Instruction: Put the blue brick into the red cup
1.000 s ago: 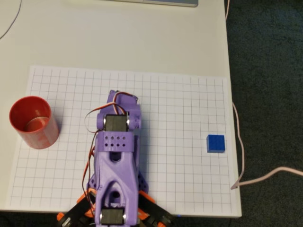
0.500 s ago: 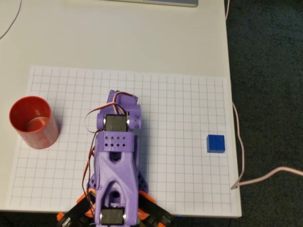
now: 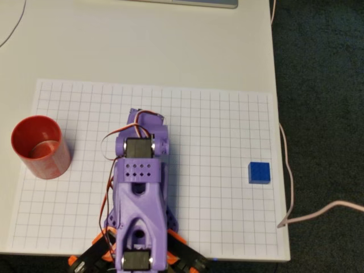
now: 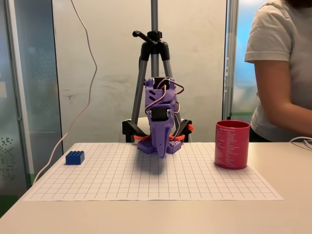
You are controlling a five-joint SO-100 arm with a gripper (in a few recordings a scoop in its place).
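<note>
My arm [image 3: 139,193] is folded up over the middle of the grid sheet [image 3: 216,114], purple body, orange base clamp at the near edge in the overhead view. My gripper [image 4: 161,148] hangs point-down in the fixed view, tip just above the sheet, fingers pressed together into one narrow wedge, nothing between them. From overhead the gripper itself is hidden under my wrist and servo block, so the closed read comes from the fixed view alone.

Blue brick [image 3: 259,172] sits flat on the sheet, on the right side in the overhead view, close to the sheet's right edge, well apart from my arm. In the fixed view the same brick [image 4: 75,157] is on the left, studs up, untouched.

Red cup [image 3: 41,147] stands upright at the left edge of the sheet in the overhead view, opening up, inside shiny and holding no brick. In the fixed view the cup [image 4: 232,145] is on the right, well apart from my gripper.

Brick and cup are on opposite sides of me, arm between them.

Pale cable [image 3: 290,187] runs down the table's right edge overhead. Tripod [image 4: 154,63] stands behind my base. A person in a grey T-shirt [image 4: 280,63] stands behind the table at the right of the fixed view.
</note>
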